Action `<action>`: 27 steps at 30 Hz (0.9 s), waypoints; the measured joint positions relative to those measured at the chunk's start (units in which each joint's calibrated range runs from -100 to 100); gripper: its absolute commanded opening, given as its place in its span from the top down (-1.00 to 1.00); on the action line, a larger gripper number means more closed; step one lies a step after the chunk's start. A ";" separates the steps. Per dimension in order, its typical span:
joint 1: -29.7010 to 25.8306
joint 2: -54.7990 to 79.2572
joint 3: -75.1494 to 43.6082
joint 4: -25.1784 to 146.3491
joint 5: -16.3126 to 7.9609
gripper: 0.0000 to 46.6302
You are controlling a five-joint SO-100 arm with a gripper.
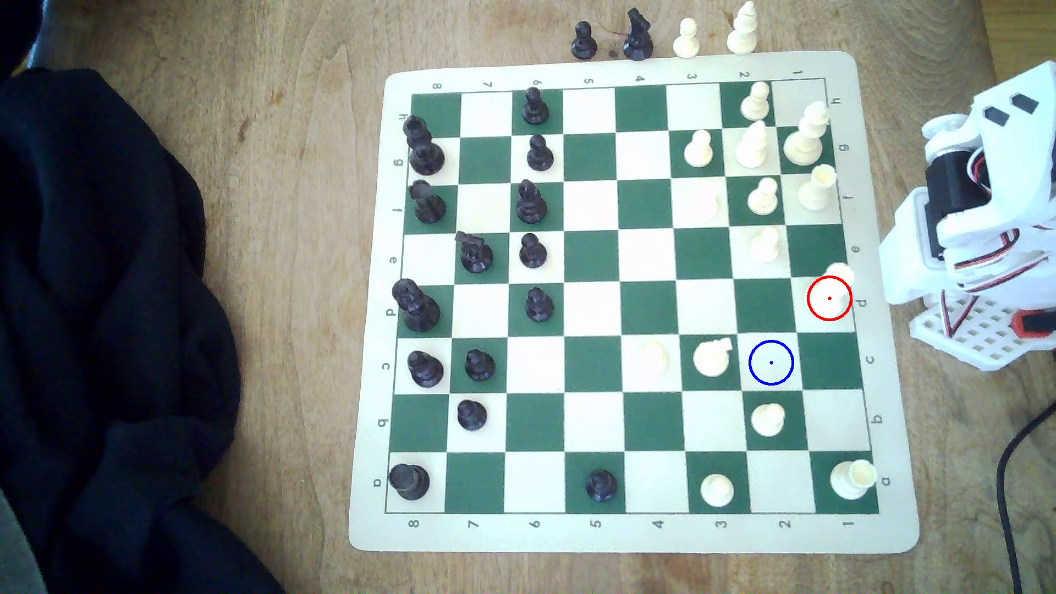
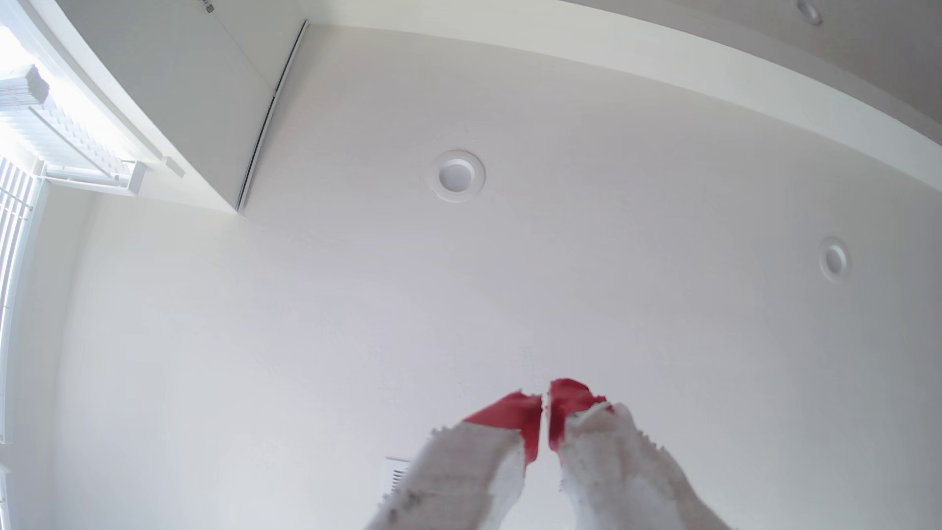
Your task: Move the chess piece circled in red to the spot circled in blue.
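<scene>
light: bright, window (image 2: 30, 117) glare | shadows: soft | wrist edges: fisheye-bent

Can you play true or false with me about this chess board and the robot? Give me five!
1. The blue ring sits on a cream square. True.
2. A black piece stands inside the blue ring. False: that square is bare.
3. The gripper has red tips that are pressed together with nothing between them. True.
4. The gripper points down at the board. False: the wrist view shows it aimed at a white ceiling with round lights.
5. The red ring is on the exterior view's left side of the board. False: it is at the right edge, around a cream piece near the robot arm.
</scene>
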 measured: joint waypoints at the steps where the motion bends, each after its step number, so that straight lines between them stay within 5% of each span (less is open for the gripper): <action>1: 0.00 0.00 0.00 0.00 0.00 0.99; 14: 2.65 0.08 0.00 11.24 0.20 0.99; 27: 5.24 0.34 -0.54 64.06 -0.10 0.99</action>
